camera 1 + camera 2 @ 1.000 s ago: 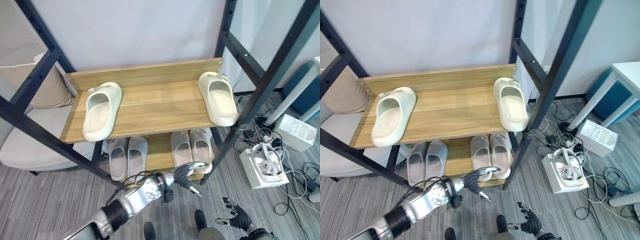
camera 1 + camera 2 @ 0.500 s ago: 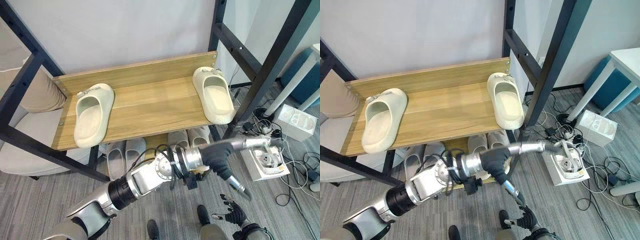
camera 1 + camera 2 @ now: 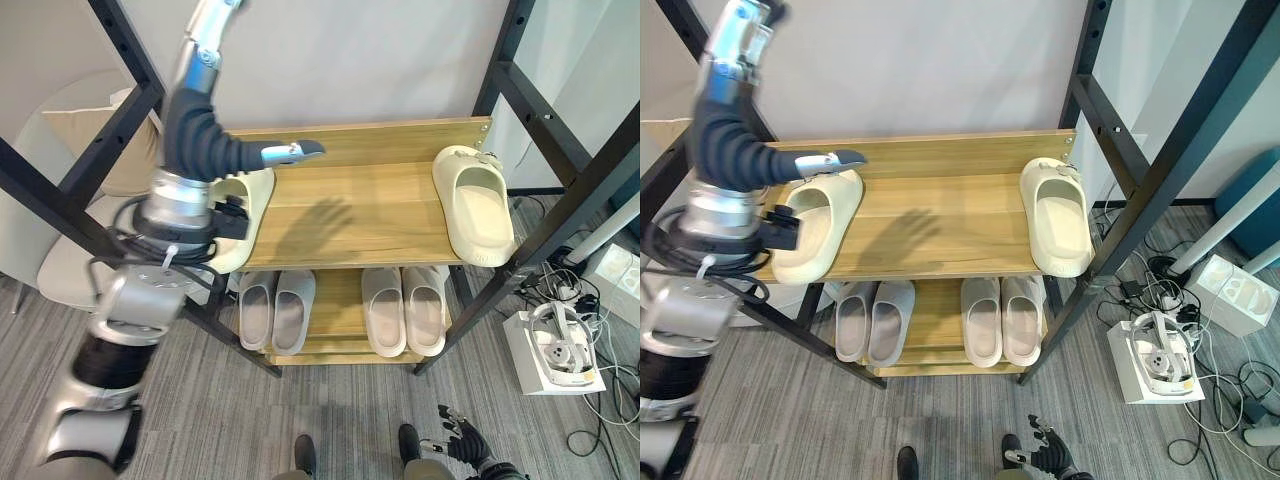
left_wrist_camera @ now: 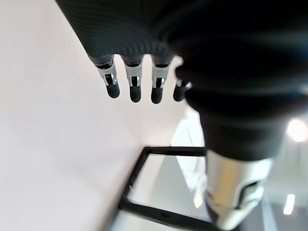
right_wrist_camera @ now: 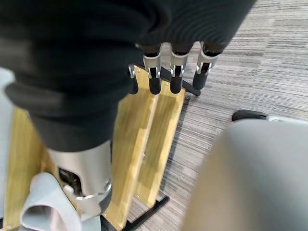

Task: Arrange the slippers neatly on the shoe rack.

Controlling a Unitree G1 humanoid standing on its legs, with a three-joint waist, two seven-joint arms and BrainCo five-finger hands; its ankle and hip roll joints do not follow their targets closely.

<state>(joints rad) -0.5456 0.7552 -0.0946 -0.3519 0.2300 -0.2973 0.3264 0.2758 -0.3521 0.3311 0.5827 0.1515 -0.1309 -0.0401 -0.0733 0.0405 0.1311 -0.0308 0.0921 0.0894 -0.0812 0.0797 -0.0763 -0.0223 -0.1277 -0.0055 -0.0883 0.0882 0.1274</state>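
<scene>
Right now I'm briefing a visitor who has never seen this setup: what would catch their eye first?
The left hand, raised with straight fingers above the wooden top shelf of the shoe rack. Next, two cream slippers lying far apart: one at the shelf's left end, partly behind the arm, the other at its right end. Below, two grey pairs sit side by side on the lower shelf.

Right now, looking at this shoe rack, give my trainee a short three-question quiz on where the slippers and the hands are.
1. True or false: the two cream slippers on the top shelf sit side by side as a pair.
2. Which hand is raised above the top shelf?
A. left hand
B. right hand
3. Fill in: the lower shelf holds ____ pairs of grey slippers.

Key: 1 false: left cream slipper and right cream slipper lie at opposite ends. 2 A. 3 two.
</scene>
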